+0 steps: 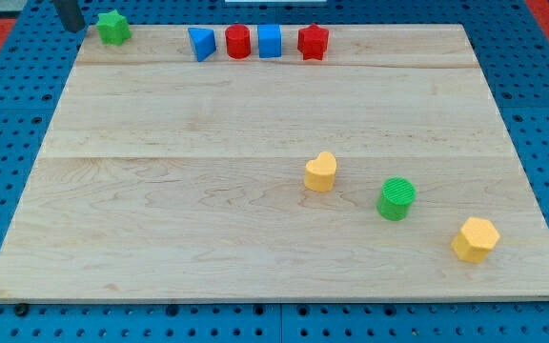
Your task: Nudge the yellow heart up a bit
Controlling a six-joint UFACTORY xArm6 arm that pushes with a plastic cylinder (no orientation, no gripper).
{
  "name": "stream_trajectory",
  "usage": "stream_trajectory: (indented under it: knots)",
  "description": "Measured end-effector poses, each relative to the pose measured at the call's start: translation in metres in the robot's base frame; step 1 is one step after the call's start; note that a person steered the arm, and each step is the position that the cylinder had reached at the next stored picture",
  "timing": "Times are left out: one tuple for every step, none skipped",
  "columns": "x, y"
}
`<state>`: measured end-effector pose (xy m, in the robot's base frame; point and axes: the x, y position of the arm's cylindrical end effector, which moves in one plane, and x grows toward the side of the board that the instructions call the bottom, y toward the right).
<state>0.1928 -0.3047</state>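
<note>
The yellow heart (320, 172) lies on the wooden board, right of centre in the lower half. My tip (72, 28) is at the view's top left corner, just left of a green star block (113, 28) and far from the yellow heart. A green cylinder (396, 198) sits to the heart's lower right, and a yellow hexagon (475, 238) lies further to the lower right.
Along the view's top edge stand a blue triangular block (201, 43), a red cylinder, a blue cube (270, 41) and a red star block (313, 42). The board (179, 219) rests on a blue perforated surface.
</note>
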Motion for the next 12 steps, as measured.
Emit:
stream_trajectory:
  knots:
    - [-0.001,0.014]
    - [-0.001,0.065]
    - [-0.001,0.129]
    - [0.001,0.109]
    - [0.020,0.103]
    - [0.035,0.103]
    - [0.070,0.106]
    - [0.108,0.131]
    - [0.130,0.177]
    - [0.130,0.269]
    - [0.171,0.352]
    - [0.210,0.412]
